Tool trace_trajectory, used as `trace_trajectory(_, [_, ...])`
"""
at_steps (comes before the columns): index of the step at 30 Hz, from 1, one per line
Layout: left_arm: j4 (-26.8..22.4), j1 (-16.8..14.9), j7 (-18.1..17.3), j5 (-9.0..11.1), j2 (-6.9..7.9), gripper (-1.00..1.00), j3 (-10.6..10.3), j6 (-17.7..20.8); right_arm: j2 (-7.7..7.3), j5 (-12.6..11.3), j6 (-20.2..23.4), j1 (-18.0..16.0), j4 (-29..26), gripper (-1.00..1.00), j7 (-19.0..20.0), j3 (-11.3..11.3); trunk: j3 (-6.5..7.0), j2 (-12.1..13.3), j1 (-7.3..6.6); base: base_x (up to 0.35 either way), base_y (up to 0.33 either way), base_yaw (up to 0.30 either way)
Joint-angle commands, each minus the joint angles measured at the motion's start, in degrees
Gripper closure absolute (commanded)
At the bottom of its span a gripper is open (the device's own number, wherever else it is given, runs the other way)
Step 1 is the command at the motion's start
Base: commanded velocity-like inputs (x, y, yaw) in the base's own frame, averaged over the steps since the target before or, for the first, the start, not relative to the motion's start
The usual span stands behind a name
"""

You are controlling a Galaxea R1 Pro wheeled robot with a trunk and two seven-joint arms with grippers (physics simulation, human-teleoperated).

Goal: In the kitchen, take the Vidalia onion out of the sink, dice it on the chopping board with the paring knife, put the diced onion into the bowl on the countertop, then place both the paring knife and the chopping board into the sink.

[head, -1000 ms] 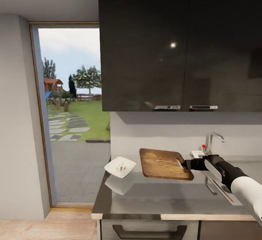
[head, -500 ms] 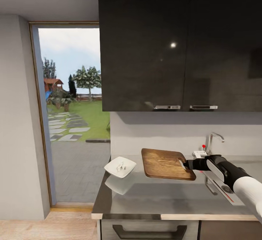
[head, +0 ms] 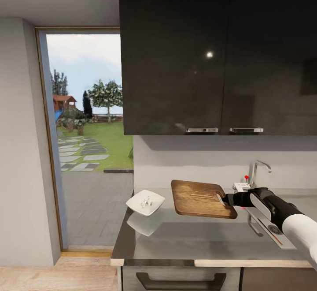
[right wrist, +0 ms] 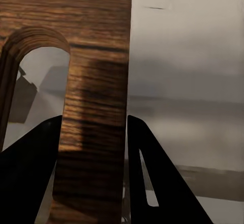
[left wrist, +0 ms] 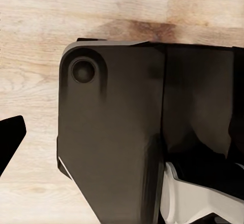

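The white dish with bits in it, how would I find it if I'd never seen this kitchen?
Start at the long grey countertop under the dark cupboards and go to its end nearest the open garden doorway. There sits the bowl, beside the brown chopping board that the right gripper holds up. It is the one white, squarish dish, with tiny pale pieces inside.

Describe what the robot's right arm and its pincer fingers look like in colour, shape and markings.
The right arm has a white forearm shell leading into a glossy black, rounded wrist section with a grey strip. The right pincer has two flat, matte black, tapering fingers, one with a narrow slot cut through it.
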Motion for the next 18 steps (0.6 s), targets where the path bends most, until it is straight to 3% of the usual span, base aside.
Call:
trace_trajectory(1, [0.1, 0.0, 0.1, 0.5, -0.03, -1.0, -0.2, -0.3, -0.05, -0.1, 0.2, 0.0, -0.1, 1.0, 0.1, 0.2, -0.01, 0.0, 0.02, 0.0, 0.0, 0.0])
trace_trajectory(9, [0.1, 0.0, 0.1, 0.5, 0.0, -1.0, -0.2, -0.3, -0.04, -0.1, 0.8, 0.0, -0.1, 1.0, 0.1, 0.1, -0.18, 0.0, 0.02, 0.0, 0.0, 0.0])
trace_trajectory(14, [0.1, 0.0, 0.1, 0.5, 0.04, -1.0, -0.2, -0.3, -0.04, -0.1, 1.5, 0.0, -0.1, 1.0, 0.0, -2.5, -0.6, 0.0, 0.02, 0.0, 0.0, 0.0])
trace_trajectory(18, [0.1, 0.0, 0.1, 0.5, 0.01, -1.0, -0.2, -0.3, -0.04, -0.1, 2.2, 0.0, -0.1, 1.0, 0.0, -3.2, -0.97, 0.0, 0.02, 0.0, 0.0, 0.0])
